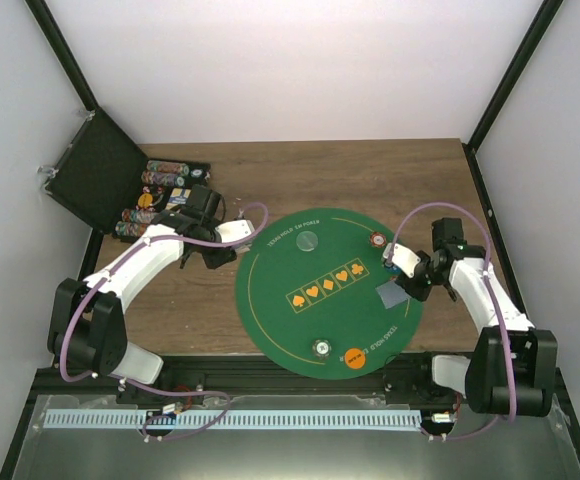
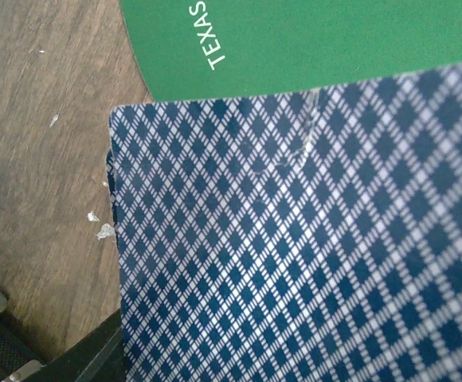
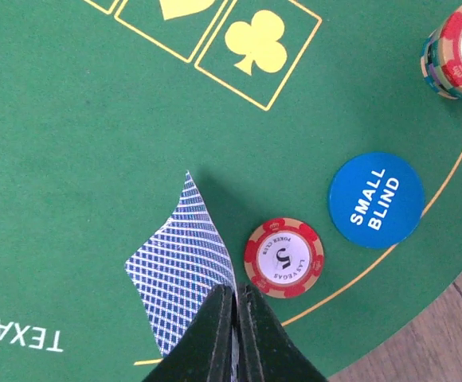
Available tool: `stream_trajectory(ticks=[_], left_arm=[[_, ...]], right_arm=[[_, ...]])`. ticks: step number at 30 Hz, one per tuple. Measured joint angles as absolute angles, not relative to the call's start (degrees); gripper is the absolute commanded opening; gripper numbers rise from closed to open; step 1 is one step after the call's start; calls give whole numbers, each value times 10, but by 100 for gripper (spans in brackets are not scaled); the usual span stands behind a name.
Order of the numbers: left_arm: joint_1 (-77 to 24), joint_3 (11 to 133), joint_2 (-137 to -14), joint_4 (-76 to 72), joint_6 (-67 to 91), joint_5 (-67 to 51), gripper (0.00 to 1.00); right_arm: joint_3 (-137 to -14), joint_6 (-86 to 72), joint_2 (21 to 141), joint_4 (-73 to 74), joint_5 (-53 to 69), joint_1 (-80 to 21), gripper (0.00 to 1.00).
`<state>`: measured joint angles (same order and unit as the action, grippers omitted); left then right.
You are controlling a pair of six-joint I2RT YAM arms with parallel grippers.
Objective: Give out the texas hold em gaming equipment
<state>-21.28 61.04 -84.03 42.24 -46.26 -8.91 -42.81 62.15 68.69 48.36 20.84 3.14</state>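
Observation:
A round green poker mat (image 1: pixel 270 300) lies mid-table. My right gripper (image 1: pixel 407 280) (image 3: pixel 235 290) is shut on the edge of a blue-backed playing card (image 3: pixel 179 263), which curls up from the mat's right side and shows in the top view (image 1: pixel 391 294). Next to it lie a red-and-white chip (image 3: pixel 283 257), a blue "SMALL BLIND" token (image 3: pixel 376 200) and a chip stack (image 3: pixel 458 52). My left gripper (image 1: pixel 222 243) is at the mat's left edge. A blue-backed card (image 2: pixel 295 255) fills its wrist view and hides the fingers. On the mat lie a pale clear token (image 1: pixel 309 240) and an orange token (image 1: pixel 354 356).
A black open case (image 1: pixel 90 180) with rows of chips (image 1: pixel 160 195) stands at the back left, right behind my left gripper. A green-and-white chip (image 1: pixel 320 348) lies near the mat's front edge. Yellow suit boxes (image 1: pixel 327 282) mark the mat's middle. Black frame posts flank the table.

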Motion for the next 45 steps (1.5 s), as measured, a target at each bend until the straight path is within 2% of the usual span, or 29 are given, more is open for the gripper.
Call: stream_trajectory(ticks=[4,23,42,43,45], left_arm=[[-213,615,-840,425,-463,-91,52],[-213,622,-841,431,-463,-94,52],[-213,634,-841,433,-465,-98,52],[-213,635,-841,433,-465,-98,52],[-213,637,-841,434,-465,-98,52]], right_arm=[[-414,633,690,456,205,28,1],[-410,631,667,515,248,15,1],[-391,648,724,440,189,14,1],[-390,649,724,438,184,14,2],[-389,649,724,432,174,13,14]])
